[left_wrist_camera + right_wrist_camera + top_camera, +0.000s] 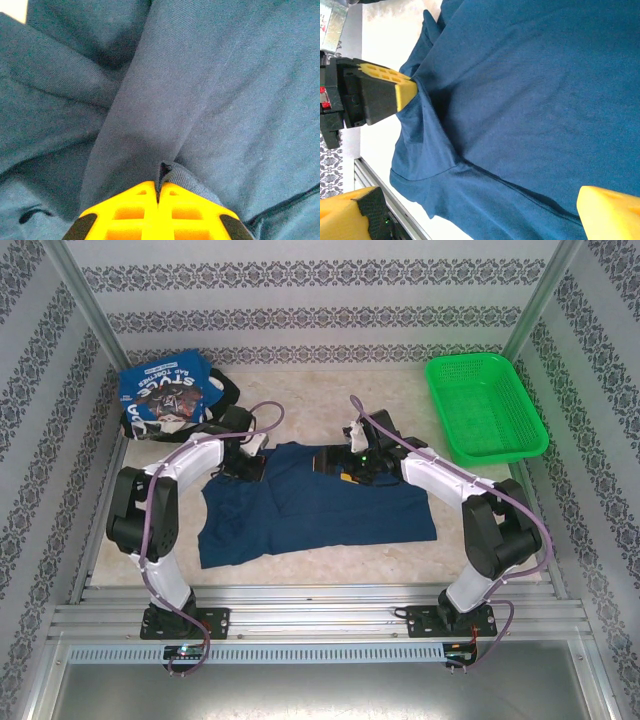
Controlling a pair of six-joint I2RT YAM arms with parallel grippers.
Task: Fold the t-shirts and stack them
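Here my left hand (pixel 159 190) pinches shut on the dark blue t-shirt (pixel 320 505) spread on the counter (pixel 330 390), likely to lift a fold, while my right hand (pixel 480 215) hovers wide open, empty.

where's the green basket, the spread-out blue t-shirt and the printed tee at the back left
green mesh basket (pixel 485 410), top view, its bare floor
spread blue t-shirt (pixel 320 510), top view, middle of the body
blue printed tee (pixel 165 395), top view, on the print
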